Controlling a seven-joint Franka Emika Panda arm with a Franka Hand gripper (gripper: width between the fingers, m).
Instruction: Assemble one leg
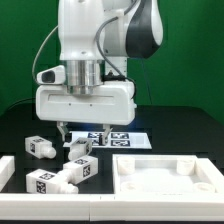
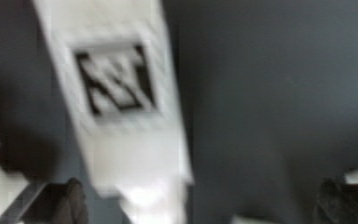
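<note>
**Exterior view: gripper spread above the loose legs, none grasped**

Exterior view shows the white two-finger gripper (image 1: 85,128) hanging low over the black table (image 1: 190,130), its jaws released and nothing between them. The leg (image 1: 78,150), a small chunky white plastic peg with black-and-white square tags on its blocky end, lies on the table at about six o'clock from the gripper, near it but apart. Three other legs of the same kind lie close by: one at eight o'clock (image 1: 40,145), one further down at six o'clock (image 1: 83,170) and one at seven o'clock (image 1: 45,182). A large white tray-like panel (image 1: 165,178) sits at four o'clock, and the thin flat white marker board (image 1: 118,137) lies just behind the gripper at three o'clock.

The wrist view is badly blurred. A long white strip (image 2: 114,85) bearing one dark tag runs past a dark finger (image 2: 51,205); whether it is a leg or the marker board cannot be told.

Judged from this, the main risk is a poor pick. The legs lie close together and at odd angles, so a descent slightly off line could strike a neighbour, knock the leg askew, or catch it by a corner so that it twists in the grasp.
</note>
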